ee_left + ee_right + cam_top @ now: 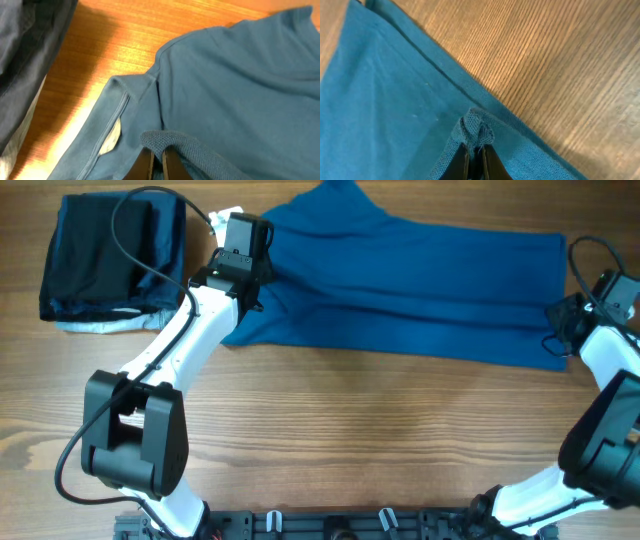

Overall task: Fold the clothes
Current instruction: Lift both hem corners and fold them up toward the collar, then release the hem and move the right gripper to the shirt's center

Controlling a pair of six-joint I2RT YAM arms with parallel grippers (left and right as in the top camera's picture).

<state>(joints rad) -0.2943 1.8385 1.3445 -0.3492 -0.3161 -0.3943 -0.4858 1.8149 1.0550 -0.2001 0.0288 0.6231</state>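
The blue shirt point(420, 280) lies spread along the far side of the table point(350, 430), stretched left to right, with one part poking out at its far edge. The left gripper point(157, 155) is pinched tight on a raised ridge of knit fabric at the shirt's left end, near a seam. The right gripper point(474, 152) is likewise clamped on a small bunch of cloth just inside the edge at the right end. A folded pile of dark clothes point(110, 255) sits near the shirt, in the table's far left corner.
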